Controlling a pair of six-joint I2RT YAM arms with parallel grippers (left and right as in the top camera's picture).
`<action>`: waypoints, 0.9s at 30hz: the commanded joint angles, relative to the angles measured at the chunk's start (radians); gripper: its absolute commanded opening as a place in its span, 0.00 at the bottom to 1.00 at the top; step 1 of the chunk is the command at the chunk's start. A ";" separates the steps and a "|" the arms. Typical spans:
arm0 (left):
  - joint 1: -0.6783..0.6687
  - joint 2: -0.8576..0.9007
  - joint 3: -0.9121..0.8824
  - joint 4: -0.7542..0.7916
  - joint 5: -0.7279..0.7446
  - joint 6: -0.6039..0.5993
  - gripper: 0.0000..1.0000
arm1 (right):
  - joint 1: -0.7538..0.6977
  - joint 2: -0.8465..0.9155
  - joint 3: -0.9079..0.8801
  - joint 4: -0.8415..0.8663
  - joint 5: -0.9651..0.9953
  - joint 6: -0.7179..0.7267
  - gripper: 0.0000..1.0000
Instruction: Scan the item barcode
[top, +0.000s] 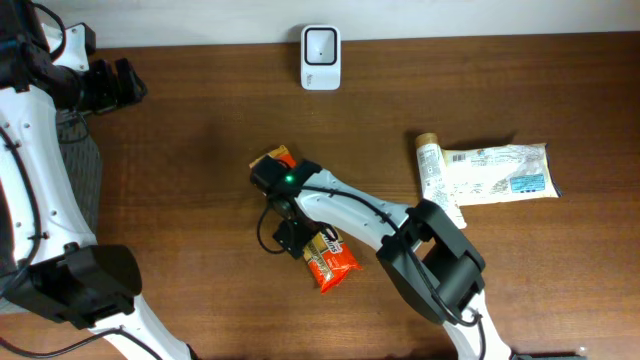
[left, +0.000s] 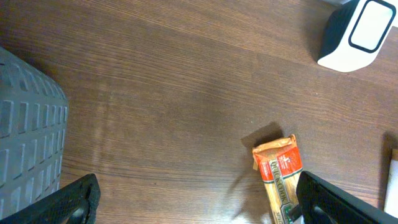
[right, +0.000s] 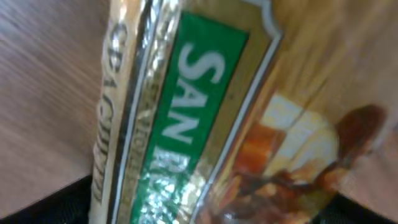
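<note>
The item, an orange and green foil packet (top: 335, 262), lies flat on the wooden table near the middle, and its top end (left: 280, 171) shows in the left wrist view. My right gripper (top: 292, 235) sits low over its middle, open. In the right wrist view the packet (right: 205, 112) fills the frame between black fingertips (right: 37, 208) at the bottom corners. No barcode shows. The white scanner (top: 320, 57) stands at the table's far edge; its screen side (left: 357, 31) faces the packet. My left gripper (top: 120, 85) hovers at the far left, open and empty (left: 199, 208).
A white printed pouch (top: 500, 172) and a white tube with a tan cap (top: 435, 175) lie at the right. A grey ribbed bin (left: 28, 137) sits off the table's left side, below my left arm.
</note>
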 joint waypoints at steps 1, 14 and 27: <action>0.003 -0.010 0.007 0.000 0.004 -0.002 0.99 | -0.006 -0.026 -0.034 0.010 0.048 0.026 0.82; 0.003 -0.010 0.007 0.000 0.004 -0.002 0.99 | -0.190 -0.070 0.059 -0.126 -0.780 -0.294 0.13; 0.003 -0.010 0.007 0.000 0.004 -0.002 0.99 | -0.628 -0.203 0.078 -0.378 -1.613 -0.735 0.04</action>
